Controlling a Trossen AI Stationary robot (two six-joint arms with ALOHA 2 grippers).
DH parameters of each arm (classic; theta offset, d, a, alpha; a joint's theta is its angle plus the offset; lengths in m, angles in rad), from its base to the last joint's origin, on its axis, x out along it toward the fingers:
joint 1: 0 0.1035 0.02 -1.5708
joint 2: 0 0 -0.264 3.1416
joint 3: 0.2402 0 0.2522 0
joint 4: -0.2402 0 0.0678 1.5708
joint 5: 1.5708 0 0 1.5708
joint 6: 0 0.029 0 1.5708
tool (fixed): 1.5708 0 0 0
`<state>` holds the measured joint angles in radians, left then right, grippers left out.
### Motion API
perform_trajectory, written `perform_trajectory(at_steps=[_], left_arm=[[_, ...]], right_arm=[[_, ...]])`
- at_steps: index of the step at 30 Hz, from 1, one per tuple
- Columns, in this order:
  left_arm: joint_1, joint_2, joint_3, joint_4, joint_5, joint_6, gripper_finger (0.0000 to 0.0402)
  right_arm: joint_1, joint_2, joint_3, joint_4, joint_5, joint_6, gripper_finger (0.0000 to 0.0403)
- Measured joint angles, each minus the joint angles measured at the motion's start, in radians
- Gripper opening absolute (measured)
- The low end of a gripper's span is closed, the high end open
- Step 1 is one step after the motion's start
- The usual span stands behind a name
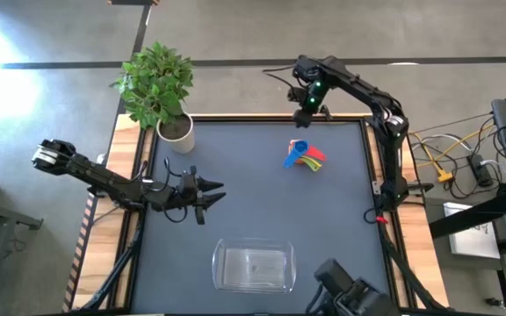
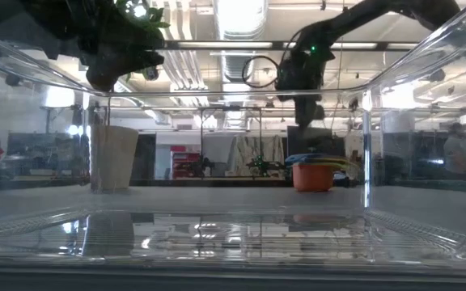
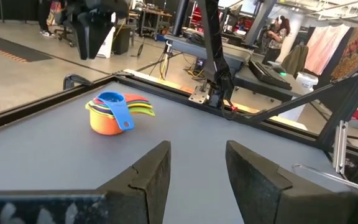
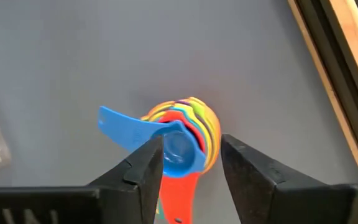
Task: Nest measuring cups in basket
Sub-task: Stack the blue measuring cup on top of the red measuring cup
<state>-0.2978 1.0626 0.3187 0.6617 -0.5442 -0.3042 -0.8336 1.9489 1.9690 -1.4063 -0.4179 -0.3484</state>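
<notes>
The measuring cups (image 1: 303, 155) sit nested in one stack on the grey mat, far right of centre: an orange cup (image 3: 104, 122) at the bottom, a blue one (image 4: 180, 149) on top, handles fanned out. My right gripper (image 1: 308, 104) hangs open above and beyond the stack, near the table's far edge, pointing steeply down; in its wrist view (image 4: 191, 163) the stack shows between its fingers, well below them. My left gripper (image 1: 213, 195) waits open at the left middle, level, pointing right across the mat. The clear basket (image 1: 253, 266) stands by the near edge.
A white pot with a green plant (image 1: 176, 130) stands at the table's far left corner. Wooden rails (image 1: 372, 158) edge the mat. The low view looks through the basket's clear walls (image 2: 368, 145). Bare mat lies between the stack and the basket.
</notes>
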Motion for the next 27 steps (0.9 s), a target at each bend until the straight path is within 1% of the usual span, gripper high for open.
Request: perform_trajectory(at_steps=[5, 8, 12, 17, 23, 27], left_arm=[[0.000, 0.001, 0.000, -0.004, 0.000, -0.025, 0.0137], [0.000, 0.025, 0.000, -0.005, -0.006, -0.040, 0.0137], [0.000, 0.080, 0.000, 0.010, -0.016, -0.065, 0.0137], [0.000, 0.147, 0.000, 0.081, -0.015, -0.070, 0.0137], [0.000, 0.159, 0.000, 0.101, -0.015, -0.058, 0.0137], [0.000, 0.158, 0.000, 0.105, -0.014, -0.057, 0.0137]], right_arm=[[0.031, -0.040, -0.007, 0.010, 0.000, 0.042, 0.0155], [0.062, -0.072, -0.034, 0.043, 0.003, 0.050, 0.0152], [0.113, -0.109, -0.092, 0.103, 0.000, 0.050, 0.0151], [0.161, -0.154, -0.174, 0.186, 0.002, 0.050, 0.0148], [0.200, -0.182, -0.247, 0.225, 0.001, 0.050, 0.0140], [0.230, -0.207, -0.314, 0.297, 0.003, 0.050, 0.0137]])
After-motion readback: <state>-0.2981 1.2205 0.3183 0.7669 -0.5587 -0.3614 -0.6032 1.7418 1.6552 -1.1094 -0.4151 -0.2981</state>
